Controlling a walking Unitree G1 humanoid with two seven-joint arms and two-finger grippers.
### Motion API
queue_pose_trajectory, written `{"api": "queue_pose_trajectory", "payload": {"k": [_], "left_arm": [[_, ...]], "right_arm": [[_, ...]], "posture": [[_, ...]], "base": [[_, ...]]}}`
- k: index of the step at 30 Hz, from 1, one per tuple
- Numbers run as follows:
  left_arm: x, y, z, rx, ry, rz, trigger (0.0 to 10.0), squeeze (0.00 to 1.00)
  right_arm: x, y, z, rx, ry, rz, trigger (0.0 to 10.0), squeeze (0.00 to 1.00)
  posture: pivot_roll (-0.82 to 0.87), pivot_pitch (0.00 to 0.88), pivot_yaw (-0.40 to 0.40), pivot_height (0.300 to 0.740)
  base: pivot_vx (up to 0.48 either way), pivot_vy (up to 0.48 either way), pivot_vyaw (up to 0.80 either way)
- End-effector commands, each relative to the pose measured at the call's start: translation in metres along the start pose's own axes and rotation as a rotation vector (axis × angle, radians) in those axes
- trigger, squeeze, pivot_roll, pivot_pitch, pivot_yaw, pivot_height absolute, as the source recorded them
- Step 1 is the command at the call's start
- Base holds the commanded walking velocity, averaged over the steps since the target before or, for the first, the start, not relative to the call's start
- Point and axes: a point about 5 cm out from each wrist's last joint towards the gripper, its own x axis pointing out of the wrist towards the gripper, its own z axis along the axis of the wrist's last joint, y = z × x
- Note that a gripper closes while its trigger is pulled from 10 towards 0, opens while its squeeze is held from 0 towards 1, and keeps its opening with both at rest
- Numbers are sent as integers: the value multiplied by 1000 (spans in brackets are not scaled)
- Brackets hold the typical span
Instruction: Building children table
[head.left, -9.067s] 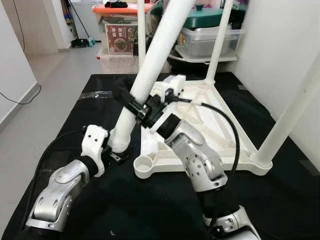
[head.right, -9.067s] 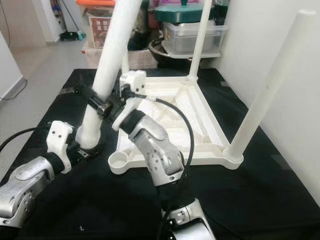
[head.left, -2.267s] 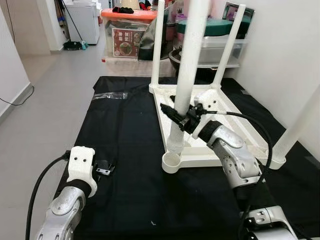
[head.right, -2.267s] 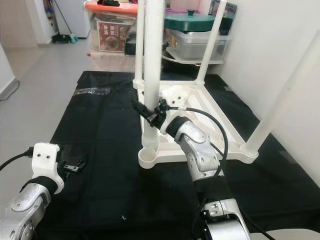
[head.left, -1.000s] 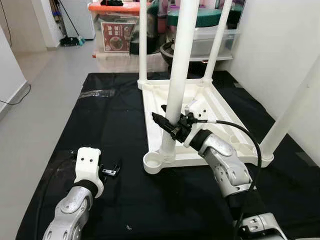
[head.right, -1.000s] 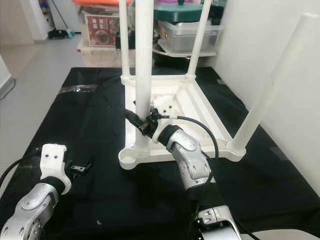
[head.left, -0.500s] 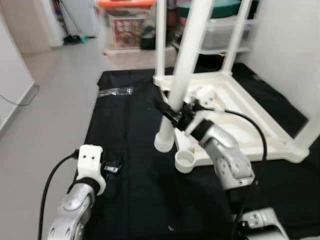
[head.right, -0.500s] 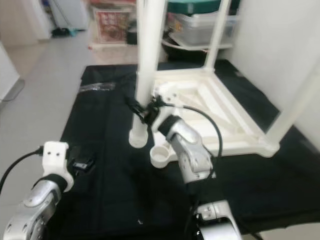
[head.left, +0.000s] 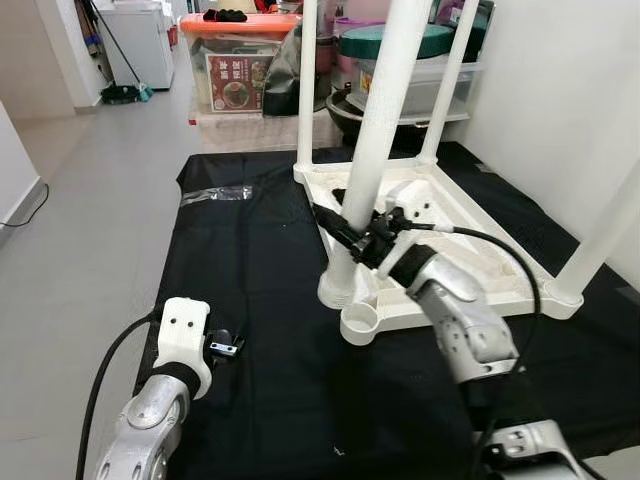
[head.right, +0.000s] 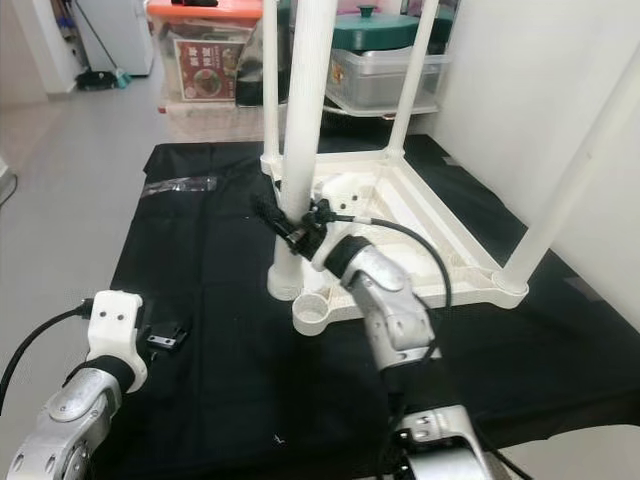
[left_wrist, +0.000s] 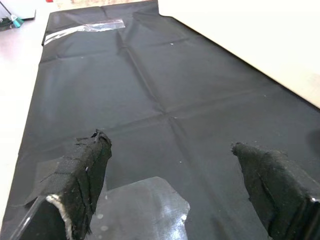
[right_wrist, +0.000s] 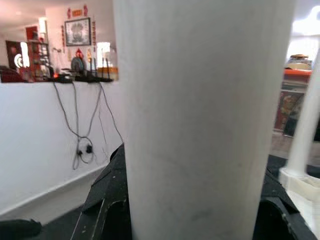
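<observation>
Item: white table leg (head.left: 372, 150), held near upright, its foot just beside the empty corner socket (head.left: 361, 324) of the upturned table top (head.left: 455, 225) on the black mat (head.left: 250, 260).

I count three legs already standing in their corners; their tops run out of frame.

My right gripper (head.left: 352, 236) is clamped around the loose leg low down.

My left gripper (left_wrist: 185, 195) hovers over bare mat, fingers (left_wrist: 82, 170) wide apart.

Open mat lies to the left. A wall (head.left: 560, 90) is close on the right, storage bins (head.left: 250, 60) behind.
</observation>
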Motion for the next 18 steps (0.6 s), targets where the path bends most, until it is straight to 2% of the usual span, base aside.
{"api": "queue_pose_trajectory", "payload": {"k": [1, 5, 8, 18], "left_arm": [[2, 0, -3, 23, 13, -2, 10000, 0], [2, 0, -3, 25, 17, 1, 10000, 0], [2, 0, -4, 27, 20, 7, 10000, 0], [1, 0, -5, 30, 23, 11, 10000, 0]], "right_arm": [[-3, -8, 6, -44, 3, 17, 0, 0], [-5, -10, 6, -59, 19, 37, 0, 0], [-7, -9, -1, -94, 82, 109, 0, 0], [-9, -2, -17, -103, 156, 196, 0, 0]], "posture": [[107, 0, -31, 740], [107, 0, -32, 740], [113, 0, -40, 740], [118, 0, -47, 740]], "base": [[0, 0, 0], [0, 0, 0], [0, 0, 0], [0, 0, 0]]}}
